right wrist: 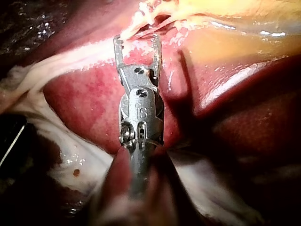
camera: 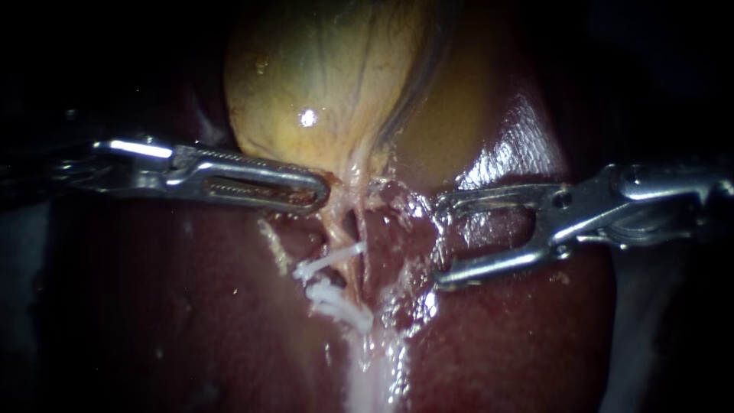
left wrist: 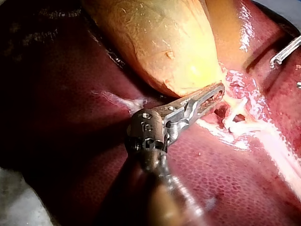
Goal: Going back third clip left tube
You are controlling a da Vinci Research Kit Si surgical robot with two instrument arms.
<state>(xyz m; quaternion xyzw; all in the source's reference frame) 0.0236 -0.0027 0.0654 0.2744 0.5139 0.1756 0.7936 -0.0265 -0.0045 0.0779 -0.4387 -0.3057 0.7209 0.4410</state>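
Nearest the camera, the liver [camera: 191,321] lies dark and wet, with a pale strand [camera: 367,382] running away up its middle. Just beyond, that strand leads into the tube [camera: 340,229], and white clips sit across it. There is a near bunch [camera: 338,302], where I cannot tell one clip from two, and a far clip [camera: 330,260] lying slantwise just past it. So the task's clips are on the tube, between the two instruments and a little nearer than both.

Right of the tube, the right instrument [camera: 443,241] stands with its jaws spread wide and empty, clear of the clips. I judge its clip is delivered and it has only to back out to the right without snagging tissue.

Left of the tube, the left instrument [camera: 317,191] has its jaws pressed together on the neck of the gallbladder [camera: 321,76], seemingly to hold the tube stretched and exposed. Farthest, its yellow body swells above both instruments.
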